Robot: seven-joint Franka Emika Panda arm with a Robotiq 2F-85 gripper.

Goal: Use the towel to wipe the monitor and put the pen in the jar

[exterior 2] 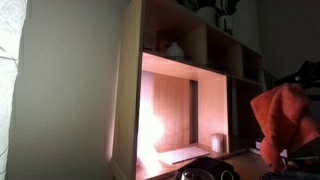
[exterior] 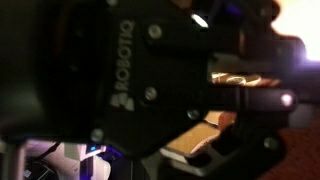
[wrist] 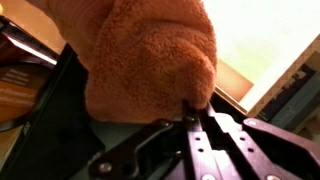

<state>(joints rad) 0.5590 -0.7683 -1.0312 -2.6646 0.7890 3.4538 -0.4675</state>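
Lit wooden shelving [exterior 2: 128,100] behind, one orange towel [wrist: 150,60], one gripper [wrist: 196,114] clamped tight on it

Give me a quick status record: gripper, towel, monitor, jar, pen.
gripper: shut on the towel, pinching a fold
towel: orange, bunched up, held at the right edge of an exterior view
monitor: probably the black panel left of and below the towel in the wrist view; contact cannot be told
jar: cannot make it out for sure
pen: not visible
surroundings: wooden shelf with one lit compartment
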